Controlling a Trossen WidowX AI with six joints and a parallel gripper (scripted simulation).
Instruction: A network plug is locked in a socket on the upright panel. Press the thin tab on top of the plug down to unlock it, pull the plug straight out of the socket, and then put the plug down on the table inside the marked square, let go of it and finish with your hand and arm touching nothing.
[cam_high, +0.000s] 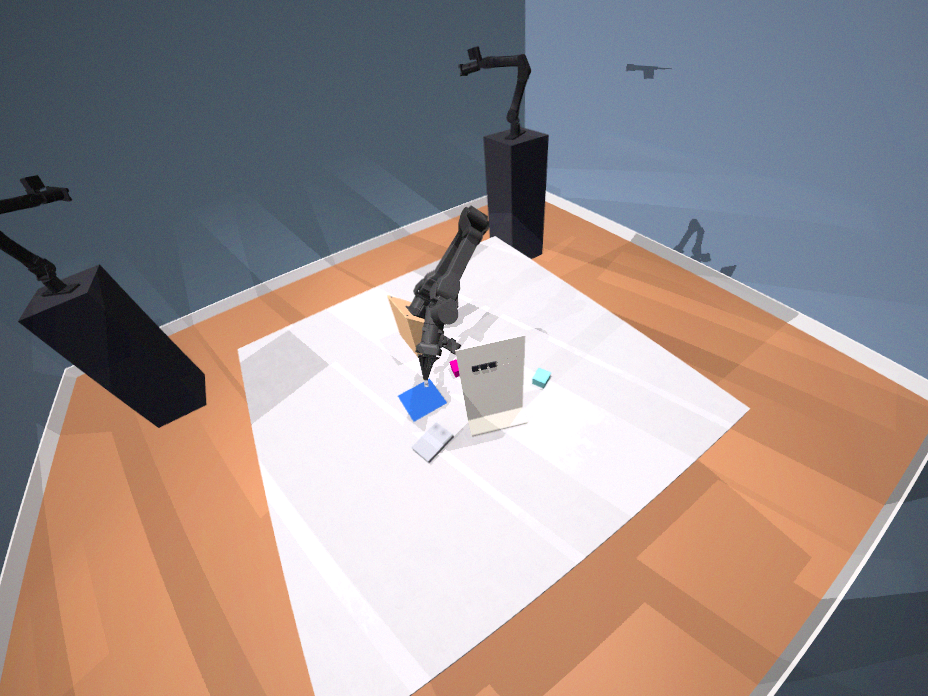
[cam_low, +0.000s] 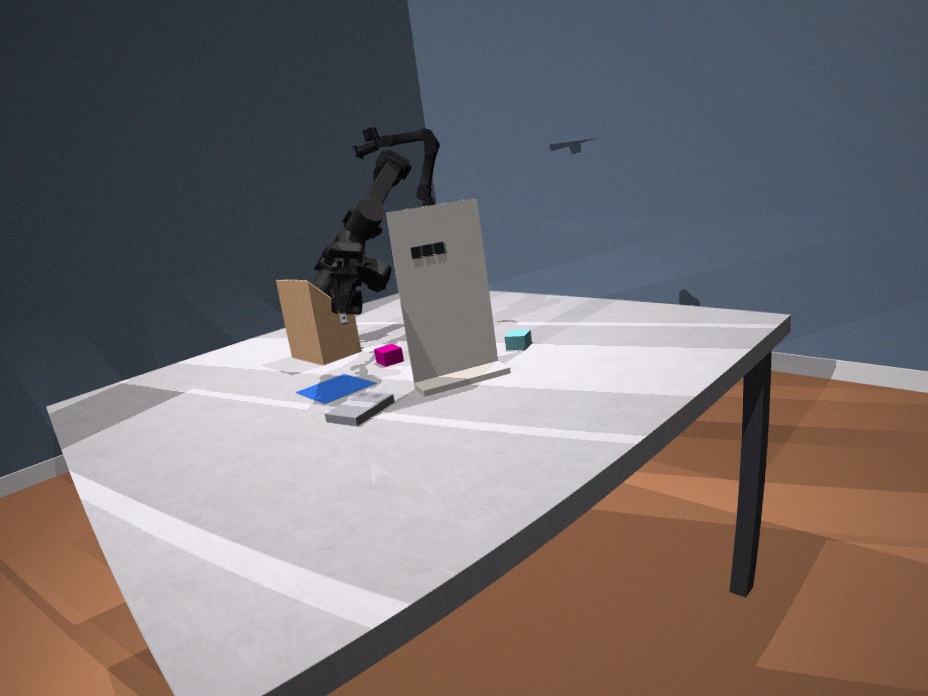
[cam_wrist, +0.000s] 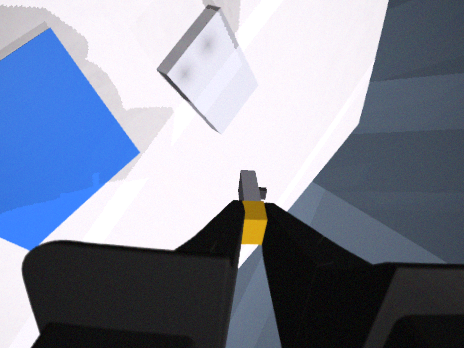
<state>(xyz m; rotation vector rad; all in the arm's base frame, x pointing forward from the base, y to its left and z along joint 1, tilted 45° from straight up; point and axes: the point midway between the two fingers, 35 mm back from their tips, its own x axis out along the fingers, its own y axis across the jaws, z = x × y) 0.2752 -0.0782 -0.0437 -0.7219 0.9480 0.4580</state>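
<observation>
My gripper (cam_high: 426, 374) (cam_low: 344, 308) (cam_wrist: 251, 212) is shut on the plug. The plug (cam_high: 426, 384) (cam_low: 343, 318) (cam_wrist: 249, 186) has a grey front that sticks out past the fingertips and a yellow part between them. A small dark tab shows at its right side in the wrist view. The plug is out of the panel, in the air. The blue marked square (cam_high: 422, 402) (cam_low: 335, 388) (cam_wrist: 60, 125) lies flat on the table, lower than the plug. The upright panel (cam_high: 492, 400) (cam_low: 448, 322) stands beside it, its row of dark openings near the top.
A flat grey box (cam_high: 432, 443) (cam_low: 359, 409) (cam_wrist: 215, 75) lies near the square. A magenta block (cam_high: 455, 367) (cam_low: 388, 355) sits between the panel and a slanted wooden block (cam_high: 405, 323) (cam_low: 303, 322). A teal block (cam_high: 541, 377) (cam_low: 517, 340) sits on the panel's other side.
</observation>
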